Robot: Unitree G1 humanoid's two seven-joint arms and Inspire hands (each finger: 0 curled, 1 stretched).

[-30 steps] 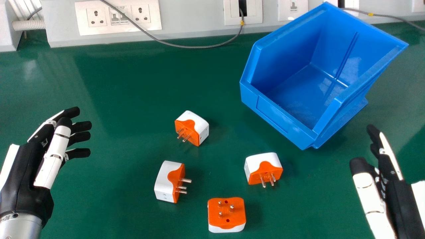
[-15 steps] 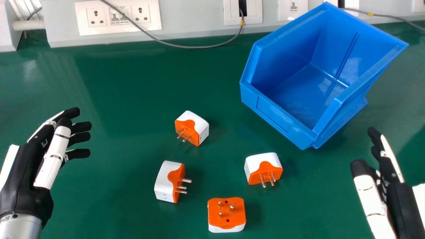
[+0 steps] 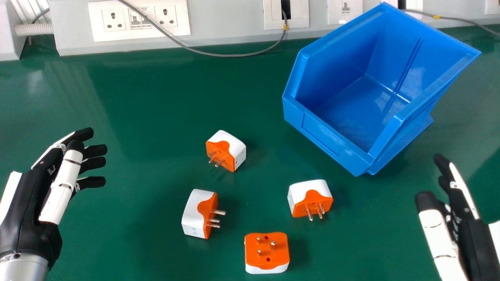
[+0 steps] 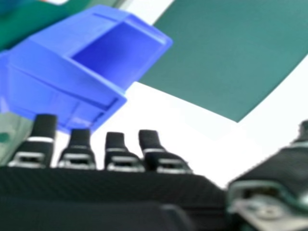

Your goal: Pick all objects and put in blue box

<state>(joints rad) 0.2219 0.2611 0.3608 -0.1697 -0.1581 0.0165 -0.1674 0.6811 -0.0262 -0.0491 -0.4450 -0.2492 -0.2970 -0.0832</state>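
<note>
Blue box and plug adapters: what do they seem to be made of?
Blue box: probably moulded plastic, semi-gloss, going by its thin walls and soft highlights.

Plug adapters: likely hard plastic, smooth, with rounded white-and-orange shells; their pins look like metal, silvery and shiny.

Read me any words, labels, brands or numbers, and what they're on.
Nothing is legible enough to quote.
Wall switches: tiny print, too small to read.
Label by the left hand: too small to read.
Plug adapters, blue box: no text I can make out.
</note>
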